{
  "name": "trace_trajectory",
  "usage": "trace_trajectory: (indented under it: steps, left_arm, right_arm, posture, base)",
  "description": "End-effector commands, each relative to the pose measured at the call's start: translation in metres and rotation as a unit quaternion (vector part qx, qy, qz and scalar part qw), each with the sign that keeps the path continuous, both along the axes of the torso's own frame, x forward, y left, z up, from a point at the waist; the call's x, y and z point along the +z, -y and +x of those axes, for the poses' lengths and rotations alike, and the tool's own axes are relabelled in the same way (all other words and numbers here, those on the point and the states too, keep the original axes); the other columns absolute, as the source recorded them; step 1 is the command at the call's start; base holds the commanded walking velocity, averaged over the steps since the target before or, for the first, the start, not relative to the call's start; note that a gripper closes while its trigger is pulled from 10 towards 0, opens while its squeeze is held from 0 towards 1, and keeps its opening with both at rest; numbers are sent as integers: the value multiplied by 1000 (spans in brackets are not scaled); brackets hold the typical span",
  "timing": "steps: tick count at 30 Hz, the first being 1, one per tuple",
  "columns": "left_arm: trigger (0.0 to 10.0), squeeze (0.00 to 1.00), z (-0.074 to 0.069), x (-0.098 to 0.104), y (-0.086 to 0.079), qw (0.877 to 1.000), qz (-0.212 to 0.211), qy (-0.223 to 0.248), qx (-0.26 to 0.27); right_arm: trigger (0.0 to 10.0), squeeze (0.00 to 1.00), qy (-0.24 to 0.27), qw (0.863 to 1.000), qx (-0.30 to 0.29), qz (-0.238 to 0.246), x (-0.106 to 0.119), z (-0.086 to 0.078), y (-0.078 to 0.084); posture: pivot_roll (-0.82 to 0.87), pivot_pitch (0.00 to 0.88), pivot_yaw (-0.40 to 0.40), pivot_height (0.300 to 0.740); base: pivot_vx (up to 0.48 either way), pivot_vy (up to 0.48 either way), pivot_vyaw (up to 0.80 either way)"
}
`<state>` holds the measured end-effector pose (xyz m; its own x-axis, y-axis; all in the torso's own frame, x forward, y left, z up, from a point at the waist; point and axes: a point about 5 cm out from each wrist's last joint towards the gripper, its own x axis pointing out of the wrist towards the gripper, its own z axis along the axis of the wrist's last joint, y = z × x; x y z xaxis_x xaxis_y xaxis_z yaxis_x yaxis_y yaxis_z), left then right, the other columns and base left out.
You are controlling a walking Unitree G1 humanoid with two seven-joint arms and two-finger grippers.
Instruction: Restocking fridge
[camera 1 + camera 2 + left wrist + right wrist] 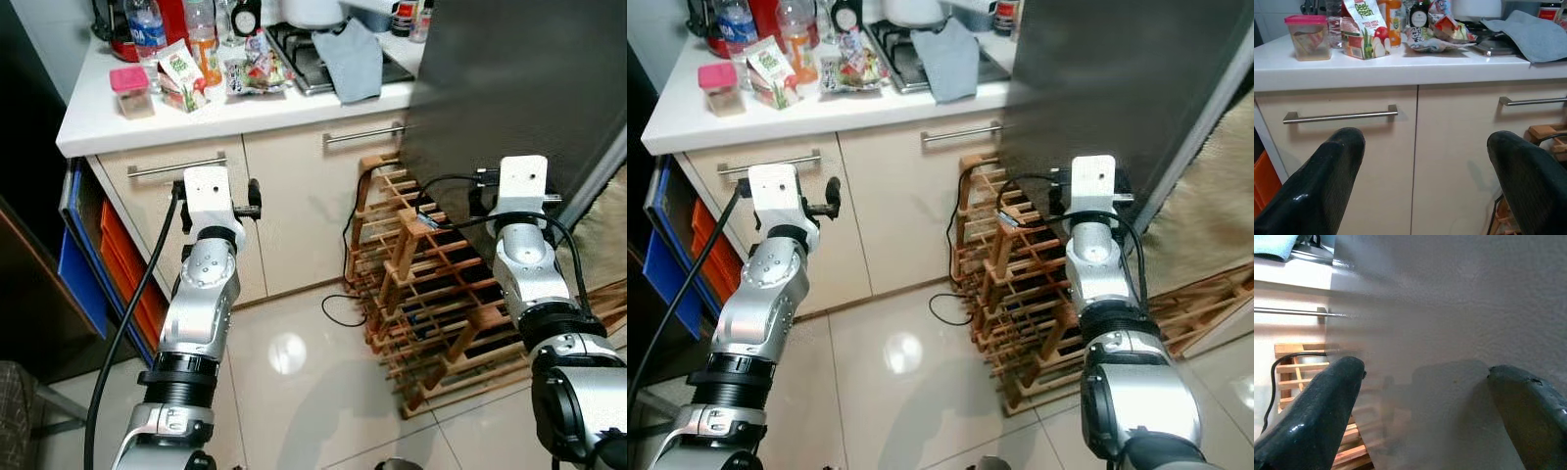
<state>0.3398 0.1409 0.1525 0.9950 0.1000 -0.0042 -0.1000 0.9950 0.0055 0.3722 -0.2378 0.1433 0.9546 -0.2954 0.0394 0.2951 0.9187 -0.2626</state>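
A grey fridge door (pixel 509 78) stands at the right, next to a white counter (pixel 88 122). On the counter are a juice carton (pixel 181 78), a pink-lidded container (pixel 130 90), a water bottle (pixel 147 29), an orange bottle (pixel 203 39) and a snack bag (pixel 255 70). My left gripper (pixel 1420 186) is open and empty, held in front of the cabinet doors below the carton. My right gripper (pixel 1425 416) is open too, close up against the fridge's grey surface (pixel 1459 308) without touching it.
A wooden wine rack (pixel 431 294) leans on the floor between the cabinet and the fridge, with a black cable (pixel 343 294) beside it. Blue and orange crates (pixel 118 274) stand at the left. A grey cloth (pixel 351 61) lies over the hob.
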Motion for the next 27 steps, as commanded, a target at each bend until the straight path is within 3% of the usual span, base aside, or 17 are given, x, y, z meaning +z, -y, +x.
trace_trajectory:
  steps: [1,11,15,21,26,27]
  left_arm:
    - [10000,0,0,2,2,1000,-3,6,-7]
    - [10000,0,3,-2,12,999,-11,-5,-31]
    - [10000,0,4,-12,26,994,-8,-31,-106]
    - [10000,0,2,-13,33,987,-5,-31,-157]
    - [10000,0,1,-10,39,982,1,-21,-186]
    - [10000,0,0,-10,41,980,0,-20,-196]
  right_arm:
    - [10000,0,4,1000,-22,-1,-1,-5,12]
    - [10000,0,18,998,-59,-10,-6,-30,35]
    - [10000,0,16,997,-76,-14,-10,-47,44]
    - [10000,0,7,994,-105,-26,-11,-64,61]
    - [10000,0,-10,985,-163,-50,-15,-87,84]
    - [10000,0,-19,977,-203,-61,-18,-98,95]
  posture:
    - [-123,0,51,740]
    - [-174,0,54,740]
    - [-192,0,60,740]
    - [-214,0,77,740]
    - [-226,0,82,740]
    - [-234,0,82,740]
  base:
    - [0,0,0]
    - [0,0,0]
    - [0,0,0]
    - [0,0,0]
    - [0,0,0]
    - [0,0,0]
